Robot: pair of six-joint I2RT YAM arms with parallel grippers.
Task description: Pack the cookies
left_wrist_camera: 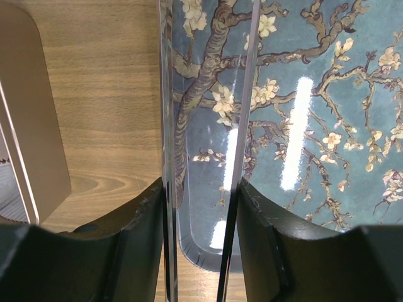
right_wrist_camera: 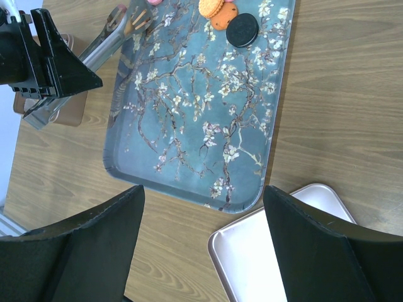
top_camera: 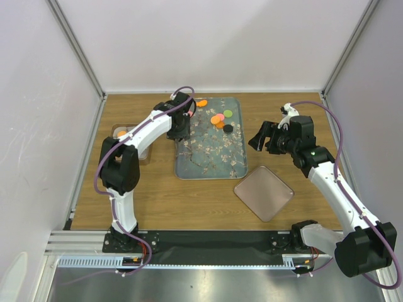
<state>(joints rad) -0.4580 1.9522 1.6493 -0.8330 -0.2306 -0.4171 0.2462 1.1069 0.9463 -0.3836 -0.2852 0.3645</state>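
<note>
Up high behind the arm bases, the top camera looks steeply down on the whole table [top_camera: 157,201], with the bases at six o'clock. The left wrist camera hangs very close over the nine o'clock rim of the floral tray [left_wrist_camera: 327,126], peering past the left gripper [left_wrist_camera: 201,182] and the tongs [left_wrist_camera: 167,94] it clasps. The right wrist camera sits higher, looking nearly straight down past the right gripper [right_wrist_camera: 203,189] onto most of that tray and a pink tray [right_wrist_camera: 277,251]. All three views share the floral tray.
</note>
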